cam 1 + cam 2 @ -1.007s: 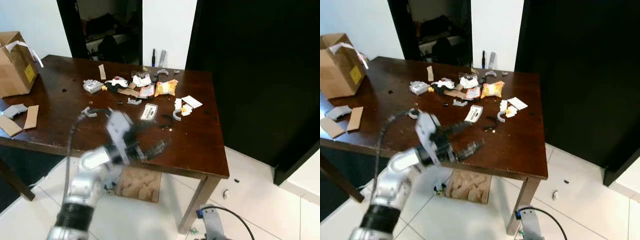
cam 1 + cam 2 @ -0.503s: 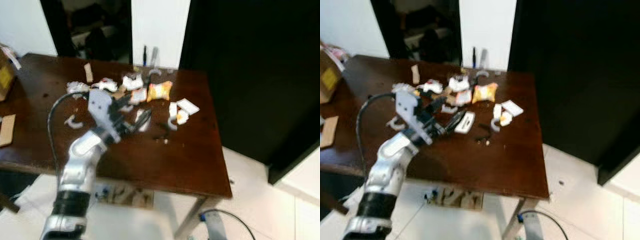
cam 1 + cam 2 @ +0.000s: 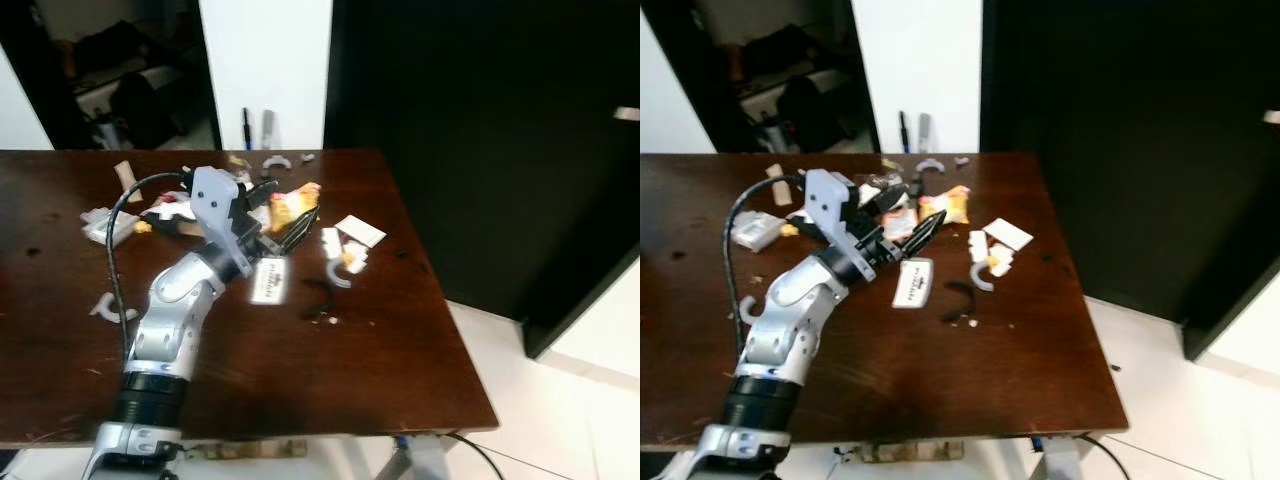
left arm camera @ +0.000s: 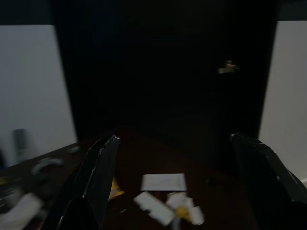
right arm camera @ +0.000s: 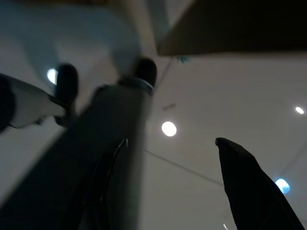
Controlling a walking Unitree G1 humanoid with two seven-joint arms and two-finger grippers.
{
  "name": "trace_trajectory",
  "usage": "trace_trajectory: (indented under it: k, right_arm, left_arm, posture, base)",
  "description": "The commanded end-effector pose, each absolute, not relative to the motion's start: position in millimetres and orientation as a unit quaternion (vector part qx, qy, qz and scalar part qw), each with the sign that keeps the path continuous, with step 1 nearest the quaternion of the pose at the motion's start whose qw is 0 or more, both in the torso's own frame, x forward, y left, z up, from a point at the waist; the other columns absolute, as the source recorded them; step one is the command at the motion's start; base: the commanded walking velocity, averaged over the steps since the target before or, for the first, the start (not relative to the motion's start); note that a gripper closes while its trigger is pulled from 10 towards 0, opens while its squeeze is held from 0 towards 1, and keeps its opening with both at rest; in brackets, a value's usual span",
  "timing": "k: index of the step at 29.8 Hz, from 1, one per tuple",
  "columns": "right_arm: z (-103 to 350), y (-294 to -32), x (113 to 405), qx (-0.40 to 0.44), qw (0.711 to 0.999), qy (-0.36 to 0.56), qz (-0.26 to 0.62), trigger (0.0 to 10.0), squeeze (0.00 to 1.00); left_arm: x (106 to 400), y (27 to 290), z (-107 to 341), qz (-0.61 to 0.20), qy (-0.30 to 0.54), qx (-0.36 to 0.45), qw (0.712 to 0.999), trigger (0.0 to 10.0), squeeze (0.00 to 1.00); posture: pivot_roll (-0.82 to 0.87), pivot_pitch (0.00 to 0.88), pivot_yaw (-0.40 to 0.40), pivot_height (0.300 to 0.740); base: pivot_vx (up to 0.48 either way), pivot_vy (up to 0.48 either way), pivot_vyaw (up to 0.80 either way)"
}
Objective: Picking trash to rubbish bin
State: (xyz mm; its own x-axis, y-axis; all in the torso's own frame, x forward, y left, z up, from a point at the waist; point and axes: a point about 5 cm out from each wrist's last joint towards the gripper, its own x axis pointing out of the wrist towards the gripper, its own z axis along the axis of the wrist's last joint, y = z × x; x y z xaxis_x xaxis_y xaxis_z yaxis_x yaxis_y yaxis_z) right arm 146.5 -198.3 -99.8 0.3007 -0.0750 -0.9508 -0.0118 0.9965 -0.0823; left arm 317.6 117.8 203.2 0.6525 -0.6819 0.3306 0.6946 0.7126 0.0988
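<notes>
Trash lies scattered on the dark wooden table (image 3: 400,350). It includes an orange snack packet (image 3: 952,203), a white label card (image 3: 268,280), a white paper (image 3: 359,231), and crumpled white and yellow scraps (image 3: 346,256). My left gripper (image 3: 297,198) hovers open well above the table, with nothing between its fingers. In the left wrist view the two black fingers (image 4: 98,175) stand wide apart, framing the white paper (image 4: 163,182) and the scraps (image 4: 169,207). My right gripper (image 5: 172,191) hangs low over pale floor tiles, fingers apart.
A grey curved piece (image 3: 338,278) and a black curl (image 3: 318,292) lie right of the card. More litter, a grey block (image 3: 100,225) and a cardboard strip (image 3: 124,170), sits at the left. A dark door (image 3: 480,130) stands beyond the table's right edge.
The camera has come closer to the table and turned right. My left arm has risen from the front edge and reached forward over the trash, gripper staying open.
</notes>
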Motion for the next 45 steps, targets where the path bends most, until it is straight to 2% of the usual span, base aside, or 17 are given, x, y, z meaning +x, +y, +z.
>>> trace_trajectory:
  k: [1, 2, 9, 13, 14, 17, 20, 21, 25, 28, 31, 34, 37, 39, 42, 45]
  right_arm:
    - [-101, -221, 131, -0.027, 0.787, 0.612, -0.075, 10.0, 0.0]
    - [-102, -229, 122, -0.026, 0.777, 0.624, -0.084, 10.0, 0.0]
    - [-106, -234, 100, -0.01, 0.748, 0.661, -0.047, 10.0, 0.0]
    - [-105, -251, 80, -0.051, 0.715, 0.697, -0.032, 10.0, 0.0]
    - [-105, -251, 80, -0.051, 0.715, 0.697, -0.032, 10.0, 0.0]
    - [-99, -275, 70, -0.084, 0.699, 0.706, -0.084, 10.0, 0.0]
    - [-96, -287, 67, -0.084, 0.695, 0.703, -0.125, 10.0, 0.0]
    - [-96, -287, 67, -0.084, 0.695, 0.703, -0.125, 10.0, 0.0]
    - [-86, -313, 63, -0.038, 0.693, 0.667, -0.271, 10.0, 0.0]
    - [-83, -319, 65, -0.017, 0.698, 0.644, -0.312, 10.0, 0.0]
    - [-80, -323, 75, 0.045, 0.713, 0.589, -0.378, 10.0, 0.0]
    - [-72, -331, 93, 0.115, 0.728, 0.495, -0.461, 10.0, 0.0]
    - [-70, -333, 96, 0.119, 0.729, 0.481, -0.472, 10.0, 0.0]
    - [-70, -329, 105, 0.116, 0.736, 0.47, -0.473, 10.0, 0.0]
    - [-71, -325, 108, 0.113, 0.741, 0.471, -0.465, 10.0, 0.0]
    - [-73, -317, 111, 0.094, 0.754, 0.479, -0.439, 10.0, 0.0]
  left_arm:
    - [317, 119, 200, -0.377, -0.165, -0.017, 0.911, 10.0, 0.0]
    - [317, 119, 199, -0.376, -0.163, -0.015, 0.912, 10.0, 0.0]
    - [317, 120, 200, -0.369, -0.165, -0.018, 0.915, 10.0, 0.0]
    - [317, 123, 200, -0.352, -0.166, -0.021, 0.921, 10.0, 0.0]
    - [317, 123, 200, -0.352, -0.166, -0.021, 0.921, 10.0, 0.0]
    - [319, 129, 200, -0.333, -0.167, -0.023, 0.928, 10.0, 0.0]
    - [320, 131, 201, -0.324, -0.169, -0.022, 0.931, 10.0, 0.0]
    - [320, 131, 201, -0.324, -0.169, -0.022, 0.931, 10.0, 0.0]
    - [326, 137, 205, -0.297, -0.175, -0.015, 0.939, 10.0, 0.0]
    - [328, 140, 206, -0.285, -0.177, -0.013, 0.942, 10.0, 0.0]
    - [331, 144, 208, -0.269, -0.181, -0.011, 0.946, 10.0, 0.0]
    - [336, 150, 211, -0.25, -0.186, -0.013, 0.95, 10.0, 0.0]
    - [337, 151, 211, -0.246, -0.187, -0.016, 0.951, 10.0, 0.0]
    - [343, 152, 210, -0.238, -0.177, -0.021, 0.955, 10.0, 0.0]
    - [346, 154, 207, -0.232, -0.168, -0.019, 0.958, 10.0, 0.0]
    - [356, 159, 196, -0.202, -0.133, -0.004, 0.97, 10.0, 0.0]
  posture:
    - [0.11, 0.0, -0.001, 0.74]
    - [0.11, 0.0, -0.002, 0.74]
    - [0.11, 0.006, -0.003, 0.74]
    - [0.1, 0.017, -0.005, 0.74]
    - [0.1, 0.017, -0.005, 0.74]
    - [0.1, 0.024, -0.005, 0.74]
    - [0.1, 0.029, -0.005, 0.74]
    - [0.1, 0.029, -0.005, 0.74]
    - [0.09, 0.034, -0.008, 0.74]
    - [0.09, 0.037, -0.011, 0.74]
    - [0.08, 0.04, -0.013, 0.74]
    - [0.07, 0.055, -0.021, 0.74]
    - [0.07, 0.061, -0.023, 0.74]
    - [0.05, 0.11, -0.042, 0.74]
    - [0.05, 0.11, -0.042, 0.74]
    - [0.03, 0.175, -0.062, 0.74]
  base:
    - [0.0, 0.0, 0.0]
    - [0.0, 0.0, 0.0]
    - [0.0, 0.0, 0.0]
    - [0.0, 0.0, 0.0]
    - [0.0, 0.0, 0.0]
    - [0.0, 0.0, 0.0]
    - [0.0, 0.0, 0.0]
    - [0.0, 0.0, 0.0]
    - [0.0, 0.0, 0.0]
    - [0.0, 0.0, 0.0]
    - [0.0, 0.0, 0.0]
    - [0.0, 0.0, 0.0]
    - [0.0, 0.0, 0.0]
    - [0.0, 0.0, 0.0]
    - [0.0, 0.0, 0.0]
    - [0.0, 0.0, 0.0]
